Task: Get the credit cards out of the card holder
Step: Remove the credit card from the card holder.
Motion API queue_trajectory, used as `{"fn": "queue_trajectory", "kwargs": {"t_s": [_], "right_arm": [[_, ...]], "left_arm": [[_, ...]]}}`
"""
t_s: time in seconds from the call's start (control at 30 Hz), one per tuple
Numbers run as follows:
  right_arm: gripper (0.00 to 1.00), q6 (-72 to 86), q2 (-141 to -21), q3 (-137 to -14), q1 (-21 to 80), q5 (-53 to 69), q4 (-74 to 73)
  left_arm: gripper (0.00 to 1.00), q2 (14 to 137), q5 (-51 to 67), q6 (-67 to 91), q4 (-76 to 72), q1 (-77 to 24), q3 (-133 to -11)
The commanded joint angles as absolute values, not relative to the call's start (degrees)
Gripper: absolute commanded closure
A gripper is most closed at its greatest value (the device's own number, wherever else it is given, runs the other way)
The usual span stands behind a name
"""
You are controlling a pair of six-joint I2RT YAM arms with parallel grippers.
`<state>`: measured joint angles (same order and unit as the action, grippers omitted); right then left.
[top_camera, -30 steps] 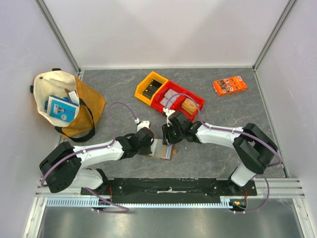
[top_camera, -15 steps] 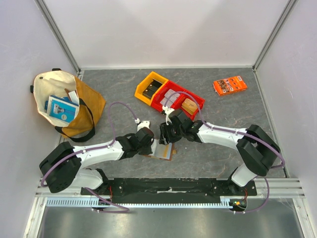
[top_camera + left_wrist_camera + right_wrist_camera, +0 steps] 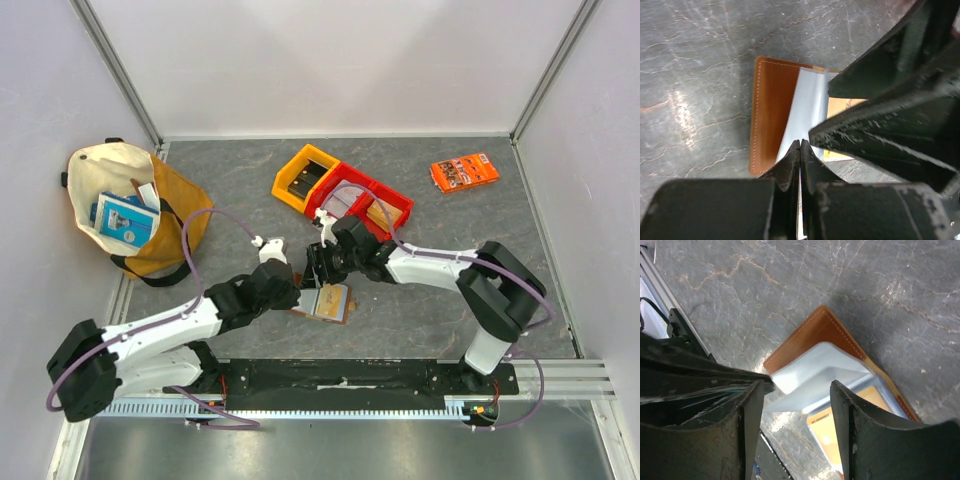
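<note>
The card holder (image 3: 328, 301) lay open on the table (image 3: 430, 320) between the arms, and I judged the job barely begun: no card lay outside it. The left gripper (image 3: 800, 150) had its jaws pressed together on the pale inner flap (image 3: 807, 107), holding it raised; the right gripper (image 3: 796, 395) hovered above, jaws spread and empty. I counted one holder and one orange-gold card (image 3: 827, 437) showing inside; any others were hidden
</note>
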<state>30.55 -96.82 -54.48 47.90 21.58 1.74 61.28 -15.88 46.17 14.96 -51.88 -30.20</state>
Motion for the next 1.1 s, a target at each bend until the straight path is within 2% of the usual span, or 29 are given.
{"fn": "queue_trajectory", "kwargs": {"t_s": [0.0, 0.23, 0.4, 0.87, 1.07], "right_arm": [[0.36, 33.4, -102.3, -58.1, 48.5, 25.9, 7.7], [0.36, 34.8, -107.9, -59.5, 48.6, 25.9, 9.0], [0.37, 35.2, -108.6, -59.6, 48.5, 25.8, 8.6], [0.5, 33.8, -91.9, -52.4, 46.6, 12.5, 3.6], [0.61, 34.8, -87.3, -46.5, 46.3, 10.6, 3.4]], "left_arm": [[0.97, 55.7, -17.9, 49.2, 16.2, -52.0, -29.0], [0.98, 50.2, -15.8, 50.0, 15.6, -52.0, -28.1], [0.98, 53.4, -13.5, 49.4, 12.2, -52.1, -28.2], [0.98, 66.4, -10.7, 51.2, 2.8, -49.7, -26.5], [0.98, 67.2, -9.6, 51.9, 2.1, -48.8, -25.8]]}}
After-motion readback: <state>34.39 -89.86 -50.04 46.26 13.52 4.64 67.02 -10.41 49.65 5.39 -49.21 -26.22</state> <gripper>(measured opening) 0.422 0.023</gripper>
